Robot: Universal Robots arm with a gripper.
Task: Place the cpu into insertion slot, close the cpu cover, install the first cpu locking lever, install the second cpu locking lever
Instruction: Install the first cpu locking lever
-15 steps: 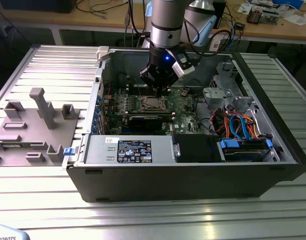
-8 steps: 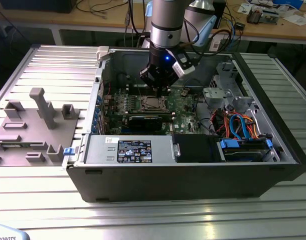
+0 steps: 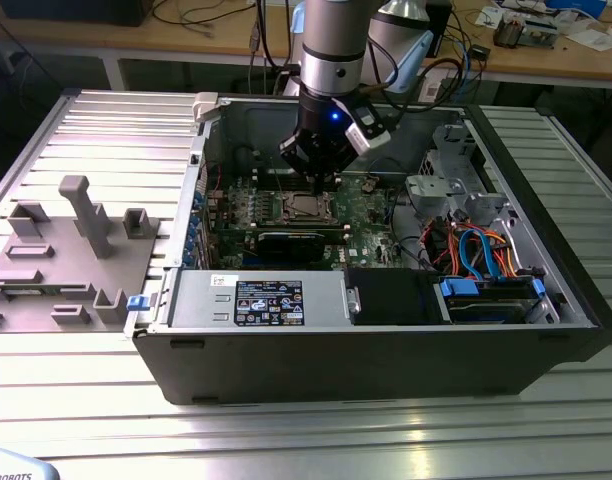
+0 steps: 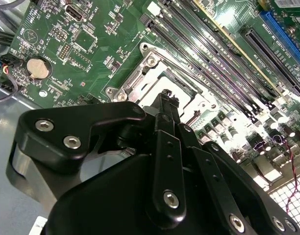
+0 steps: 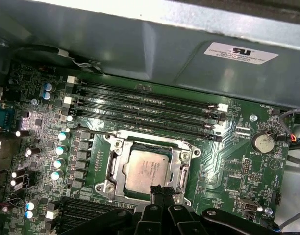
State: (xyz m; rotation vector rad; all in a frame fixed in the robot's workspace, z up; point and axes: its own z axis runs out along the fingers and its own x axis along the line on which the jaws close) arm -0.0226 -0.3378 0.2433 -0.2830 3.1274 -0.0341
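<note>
Hovering over the motherboard [image 3: 286, 205] inside the open computer case [image 3: 386, 350], the gripper [image 5: 159, 190] has its black fingers [image 4: 167, 110] pressed together at the tips, holding nothing. Those tips meet at one edge of the cpu cover [image 5: 182, 164], just beside the cpu [image 5: 144, 171]. That chip lies flat in its socket, a pale tan-silver square with faint print. Around it, the silvery frame plate lies closed, its open centre leaving the chip's face bare. Memory slots [image 5: 150, 105] run near the socket.
</note>
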